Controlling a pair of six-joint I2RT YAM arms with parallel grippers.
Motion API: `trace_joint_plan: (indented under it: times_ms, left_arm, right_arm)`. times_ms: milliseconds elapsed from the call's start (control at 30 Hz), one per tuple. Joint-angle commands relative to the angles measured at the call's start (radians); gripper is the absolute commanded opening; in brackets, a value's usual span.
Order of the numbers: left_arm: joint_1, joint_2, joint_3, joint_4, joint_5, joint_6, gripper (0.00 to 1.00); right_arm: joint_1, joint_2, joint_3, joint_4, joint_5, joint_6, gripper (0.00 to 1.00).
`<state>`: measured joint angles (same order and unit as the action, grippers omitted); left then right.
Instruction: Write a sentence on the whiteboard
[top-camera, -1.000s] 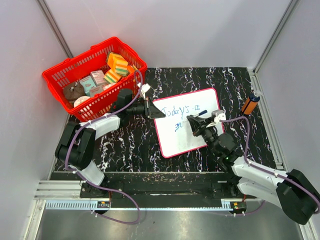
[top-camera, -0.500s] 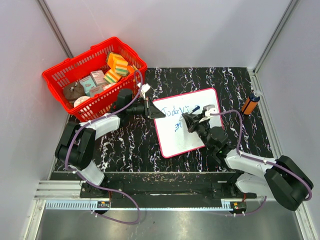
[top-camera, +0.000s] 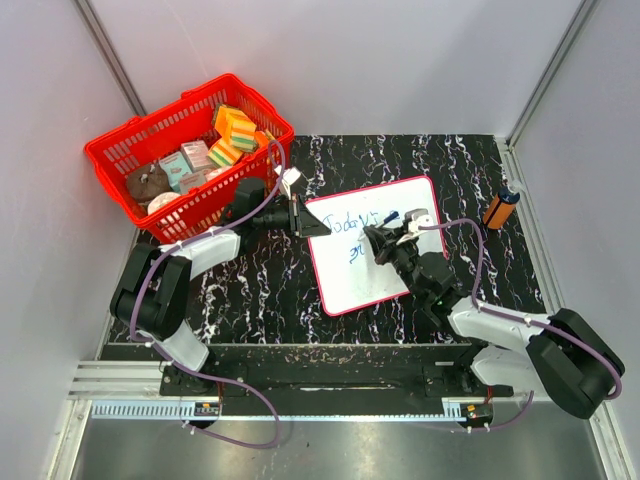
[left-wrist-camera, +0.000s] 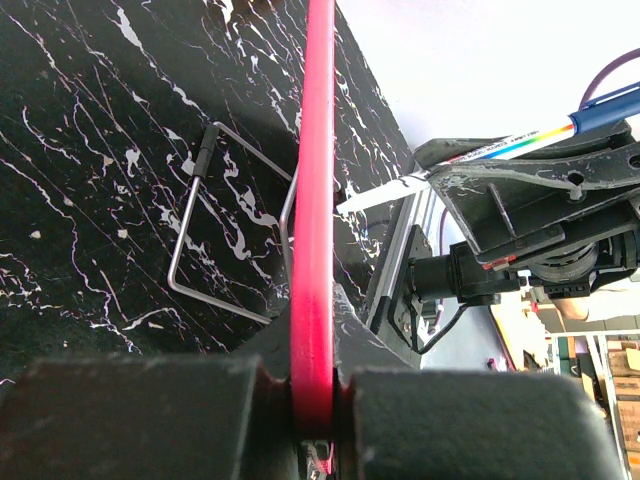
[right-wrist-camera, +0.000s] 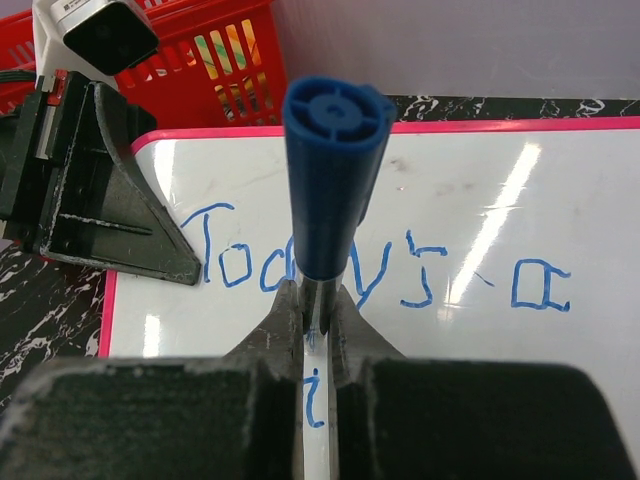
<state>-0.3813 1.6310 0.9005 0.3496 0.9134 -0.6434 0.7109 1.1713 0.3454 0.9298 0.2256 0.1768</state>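
The whiteboard (top-camera: 352, 285), white with a red-pink rim, is propped at a slant over the black marbled table. My left gripper (top-camera: 303, 217) is shut on its left rim (left-wrist-camera: 313, 200), which runs between the jaws (left-wrist-camera: 313, 400). My right gripper (top-camera: 384, 238) hovers over the board's middle, shut on a blue marker (right-wrist-camera: 333, 180) that stands upright in its jaws (right-wrist-camera: 318, 310). The sentence (right-wrist-camera: 250, 262) reads "Today's" in blue, with a small box shape further right and a few marks on the line below. The marker hides part of "Today".
A red basket (top-camera: 150, 150) full of sponges and packets stands at the back left, close to my left arm. An orange and black cylinder (top-camera: 500, 208) lies right of the board. A bent wire stand props the board up from behind.
My right gripper has moved left and a little further back over the board with the marker, then stayed almost still. The left gripper and board have not moved.
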Motion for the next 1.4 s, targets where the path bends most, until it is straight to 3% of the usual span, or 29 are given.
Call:
trace_joint_plan:
  times_ms: [0, 333, 633, 1367]
  left_arm:
    - [-0.007, 0.009, -0.038, -0.124, -0.077, 0.136, 0.00]
    - [-0.007, 0.007, -0.041, -0.135, -0.079, 0.142, 0.00]
    - [-0.008, 0.006, -0.038, -0.132, -0.079, 0.140, 0.00]
    - [-0.010, 0.006, -0.035, -0.149, -0.080, 0.154, 0.00]
  right_arm:
    - [-0.004, -0.025, -0.008, 0.021, 0.021, -0.007, 0.00]
    - [-0.004, -0.099, 0.010, 0.026, 0.096, 0.001, 0.00]
    - [-0.028, -0.116, 0.015, -0.074, 0.156, -0.002, 0.00]
    - [-0.036, -0.015, 0.044, -0.066, 0.101, 0.026, 0.00]
